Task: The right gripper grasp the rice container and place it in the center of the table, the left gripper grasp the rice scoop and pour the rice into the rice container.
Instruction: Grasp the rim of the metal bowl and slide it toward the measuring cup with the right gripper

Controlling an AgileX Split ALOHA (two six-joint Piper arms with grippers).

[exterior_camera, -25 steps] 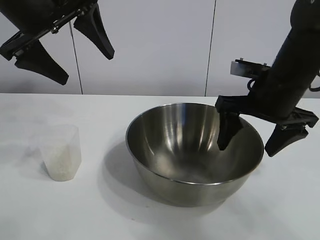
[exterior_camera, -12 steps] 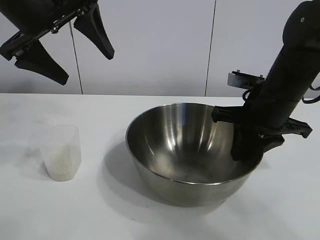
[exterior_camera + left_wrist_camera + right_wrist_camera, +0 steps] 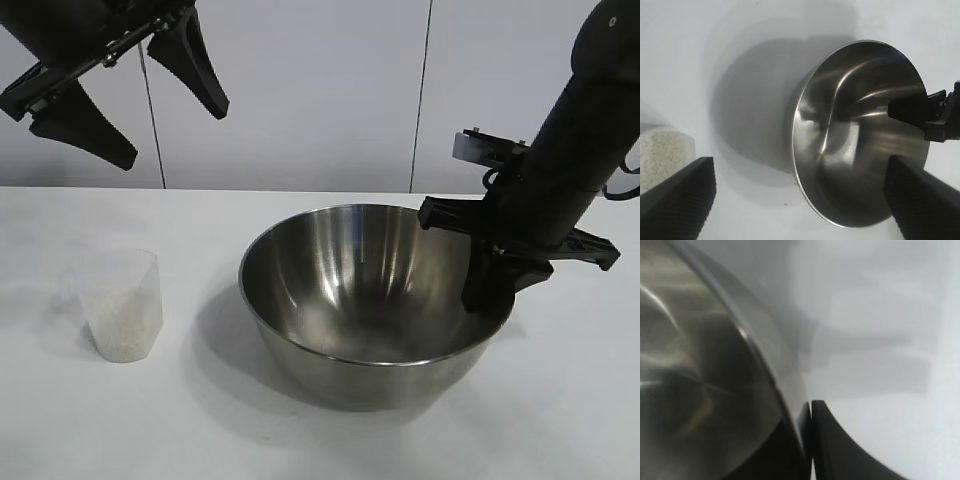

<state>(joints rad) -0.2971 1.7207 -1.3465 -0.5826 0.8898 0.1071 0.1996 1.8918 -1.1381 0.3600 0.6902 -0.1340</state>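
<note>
Steel bowl (image 3: 850, 150) w/ right gripper (image 3: 932, 117) on rim, rice scoop (image 3: 662, 155) nearby.

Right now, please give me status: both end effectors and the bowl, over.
Right end effector shut on steel bowl rim. Left end effector open, high above rice scoop. Nothing in the way.

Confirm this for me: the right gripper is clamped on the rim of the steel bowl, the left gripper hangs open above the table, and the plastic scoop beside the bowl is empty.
One detail is wrong: the rice scoop is not empty. The exterior view shows white rice filling its lower part. The rest holds: the right gripper is shut on the rim of the rice container, and the left gripper hangs open above the table.
</note>
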